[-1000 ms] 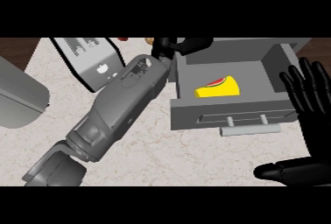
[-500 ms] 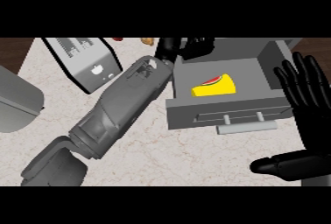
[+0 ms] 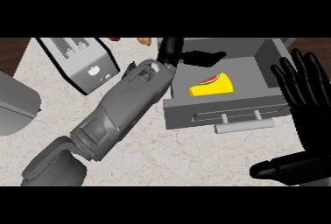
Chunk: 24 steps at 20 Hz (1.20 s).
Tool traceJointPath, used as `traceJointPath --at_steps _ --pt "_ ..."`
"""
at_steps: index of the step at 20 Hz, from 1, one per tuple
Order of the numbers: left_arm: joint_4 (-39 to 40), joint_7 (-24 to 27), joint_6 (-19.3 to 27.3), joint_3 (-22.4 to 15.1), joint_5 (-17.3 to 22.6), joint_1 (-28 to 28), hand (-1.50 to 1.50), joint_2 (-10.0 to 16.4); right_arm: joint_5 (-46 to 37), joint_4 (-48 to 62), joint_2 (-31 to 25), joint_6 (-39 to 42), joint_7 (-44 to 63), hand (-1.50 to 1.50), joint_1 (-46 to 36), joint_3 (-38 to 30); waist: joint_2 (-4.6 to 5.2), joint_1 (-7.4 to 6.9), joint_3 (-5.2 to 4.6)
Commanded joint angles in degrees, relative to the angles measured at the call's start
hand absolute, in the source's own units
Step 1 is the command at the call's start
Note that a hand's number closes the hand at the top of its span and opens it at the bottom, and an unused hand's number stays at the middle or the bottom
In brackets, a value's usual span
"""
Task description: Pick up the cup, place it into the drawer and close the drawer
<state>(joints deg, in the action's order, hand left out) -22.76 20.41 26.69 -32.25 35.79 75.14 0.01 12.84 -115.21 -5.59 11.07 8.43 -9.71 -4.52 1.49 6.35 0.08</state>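
Note:
The grey drawer [image 3: 194, 116] stands pulled open at the upper right. Inside it lies the yellow cup [image 3: 212, 85], on its side, with a red and green picture on it. My left forearm runs up from the lower left, and my left hand [image 3: 194, 54] hovers over the drawer's back left corner, fingers stretched to the right, apart from the cup. Beside the drawer's right end my right hand [image 3: 304, 87] is open with fingers up and its thumb low at the edge of view.
A silver toaster [image 3: 81, 63] stands at the upper left and a grey rounded appliance [image 3: 13, 109] at the far left. Small food items [image 3: 145, 41] lie at the counter's back edge. The drawer's pale bar handle [image 3: 242, 125] sticks out over the marble counter [image 3: 194, 153].
My left hand has moved slightly further right over the drawer's rear corner, and the right hand has edged a little left. The cup stays in the drawer.

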Motion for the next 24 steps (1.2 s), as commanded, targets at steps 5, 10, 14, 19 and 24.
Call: traceJointPath --at_steps 5,10,14,19,24 --pt "-5.7 7.3 -2.1 1.8 7.3 -1.9 -1.5 0.0 6.0 -0.6 -0.2 0.3 2.9 -1.5 -0.7 -2.3 -0.57 -1.91 -0.05" --pt "-8.1 6.6 -6.1 6.3 8.5 -1.5 -1.5 0.2 6.8 -1.6 -1.0 2.1 0.6 -1.5 2.7 -3.5 -1.48 -5.55 -0.07" --pt "-11.7 4.5 -5.9 7.3 7.9 -4.5 -1.5 4.2 7.9 -0.4 -6.1 8.5 -0.8 1.5 4.7 -5.7 -1.73 -6.55 -0.06" --pt "-19.6 4.6 -3.9 9.3 9.2 -11.3 -1.5 6.5 -1.6 -6.8 -7.4 10.6 -0.7 1.5 9.7 0.1 -2.16 -7.4 -0.11" --pt "-30.8 -0.6 -4.0 9.7 9.9 -19.9 -1.5 14.2 -3.1 -5.4 -11.8 11.2 4.0 1.5 5.4 -0.8 -2.31 -8.82 -0.13"
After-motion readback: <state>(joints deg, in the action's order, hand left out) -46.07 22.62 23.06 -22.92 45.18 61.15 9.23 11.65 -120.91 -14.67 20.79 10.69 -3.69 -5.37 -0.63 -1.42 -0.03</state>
